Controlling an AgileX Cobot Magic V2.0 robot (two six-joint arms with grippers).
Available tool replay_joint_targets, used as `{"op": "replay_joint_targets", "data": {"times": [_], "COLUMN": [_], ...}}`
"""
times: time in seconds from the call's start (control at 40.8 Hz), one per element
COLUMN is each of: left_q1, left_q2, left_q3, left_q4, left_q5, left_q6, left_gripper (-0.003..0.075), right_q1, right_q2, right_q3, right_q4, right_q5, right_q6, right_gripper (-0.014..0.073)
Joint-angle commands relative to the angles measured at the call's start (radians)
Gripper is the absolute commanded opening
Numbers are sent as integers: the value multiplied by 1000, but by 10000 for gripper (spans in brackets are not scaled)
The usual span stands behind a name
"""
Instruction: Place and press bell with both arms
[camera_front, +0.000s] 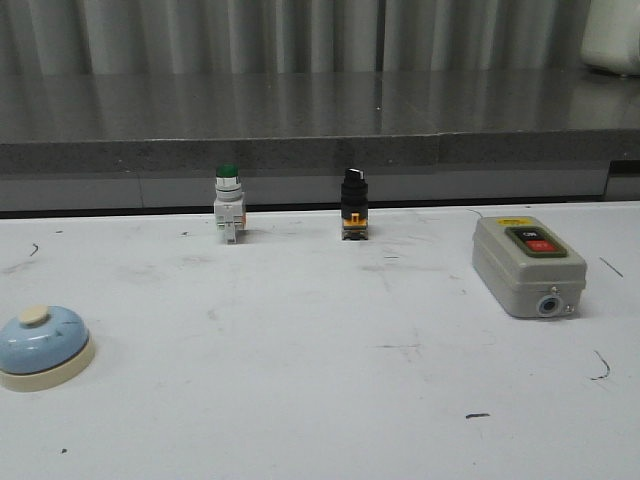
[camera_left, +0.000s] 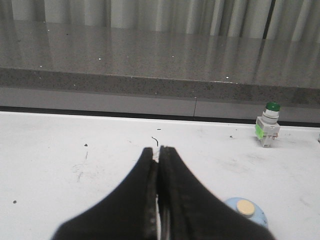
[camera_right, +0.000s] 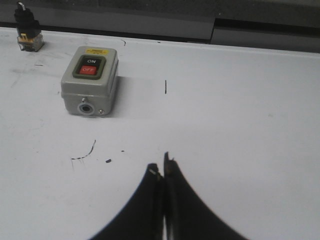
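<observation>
Front view, bell: we find the bell (camera_front: 42, 346) near the table's (camera_front: 320, 400) left edge, toward the front-left corner, upright on its cream base with the button on top.
Front view, other items: a green-capped push button (camera_front: 227, 203) and a black selector switch (camera_front: 353, 203) stand along the back edge; a grey switch box (camera_front: 528, 265) sits toward the right edge. All three lie well apart from the bell.
Front view, arms: neither arm shows here, so we read the grippers from the wrist cameras.
Left wrist view, jaws: the left gripper (camera_left: 158, 150) has its black fingers pressed together, nothing between them.
Left wrist view, bell: only part of the bell (camera_left: 247, 212) shows, peeking out just beside one finger and behind the fingertips rather than ahead of them. The green-capped push button (camera_left: 268, 123) stands far ahead at the back edge.
Right wrist view, jaws: the right gripper (camera_right: 163, 170) is likewise closed with nothing held.
Right wrist view, surroundings: we see the grey switch box (camera_right: 90, 80) and the black selector switch (camera_right: 26, 29), but no bell.
Deciding relation: we judge the left arm the nearer one. The dome is round, so no long axis constrains the grasp.
Next move, our judgement: the left jaws would need to spread and shift sideways over the bell.
</observation>
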Motion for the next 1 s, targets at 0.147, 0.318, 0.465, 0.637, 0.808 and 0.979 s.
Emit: {"op": "replay_joint_targets", "data": {"times": [0.147,0.318,0.465,0.637,0.808,0.979], "left_q1": [4,4,4,4,4,4], "left_q2": [-14,-14,-14,-14,-14,-14], "left_q3": [23,23,23,23,23,23], "left_q4": [-3,-3,-3,-3,-3,-3], "left_q5": [-83,-83,-83,-83,-83,-83], "left_q6": [-9,-9,-9,-9,-9,-9], "left_gripper": [-20,-20,-20,-20,-20,-20], "right_q1": [-6,-6,-6,-6,-6,-6], "right_q2": [-17,-17,-17,-17,-17,-17], "right_q3": [-6,-6,-6,-6,-6,-6], "right_q4": [-11,-17,-57,-57,-57,-57], "right_q5": [-47,-50,-50,-51,-50,-65], "right_q6": [-7,-8,-8,-8,-8,-8], "right_gripper": [-62,-62,-62,-62,-62,-62]}}
